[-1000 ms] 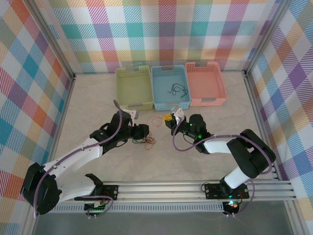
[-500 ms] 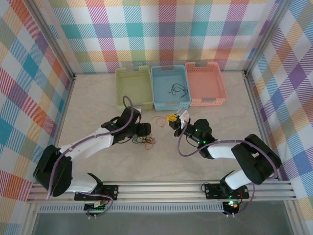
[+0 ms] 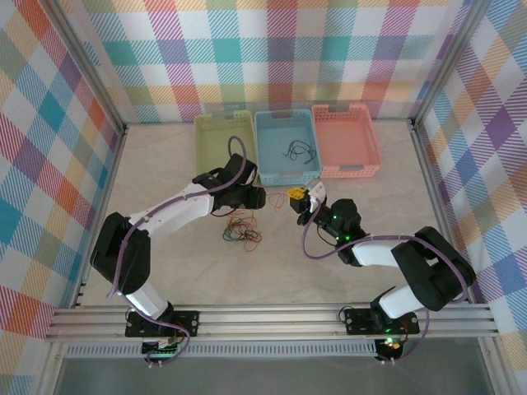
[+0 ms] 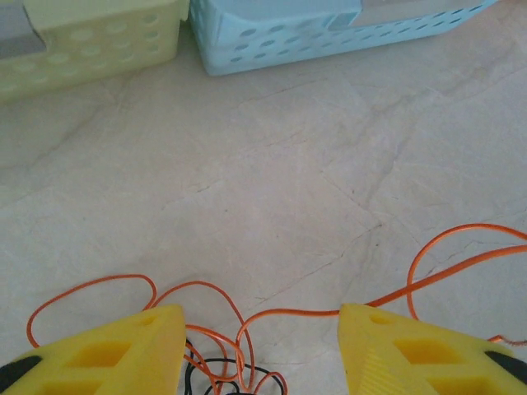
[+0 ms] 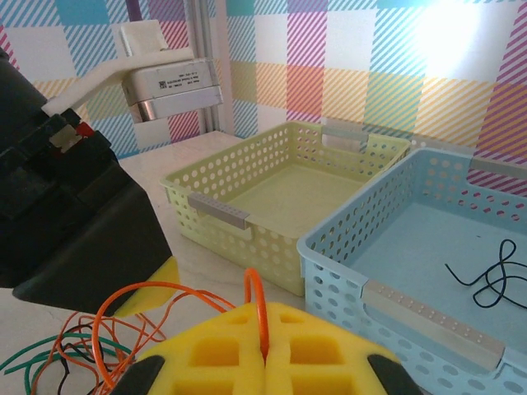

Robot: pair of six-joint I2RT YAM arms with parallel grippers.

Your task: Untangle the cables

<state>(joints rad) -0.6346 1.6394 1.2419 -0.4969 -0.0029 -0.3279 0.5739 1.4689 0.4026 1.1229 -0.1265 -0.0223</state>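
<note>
We have the right pincer (image 5: 263, 350) pressed together on a loop of the thin orange-red cable (image 5: 247, 290). It pinches the strand just in front of the perforated light-blue plastic basket (image 3: 288, 176), which stands at the far edge of the marbled tabletop (image 3: 148, 164). The left pincer (image 4: 259, 350) stands spread. The same orange-red strand crosses the gap between its yellow fingers (image 4: 107, 354) without being gripped. The tangle of thin orange-red, black and dark green cables (image 3: 241, 233) lies loose near the middle of the tabletop, slightly toward its left edge.

We judge the main risk to be the left pincer closing where several loops overlap. It would then catch more than one strand, and pulling would tighten the knot instead of freeing it. The strand is also very thin, so a sharp tug could slide it out of the right pincer. A steady pull might instead drag the whole bundle toward the baskets. The two arms sit close together, so a wide sweep could make them collide.

The left wrist view shows us the open gap and a black strand low between the fingers, detail that the overhead view hides beneath the arm. The right wrist view shows the pinch itself and a black cable (image 5: 486, 280) lying inside the light-blue basket. The overhead view gives us the spacing between the pincers and the tangle.
</note>
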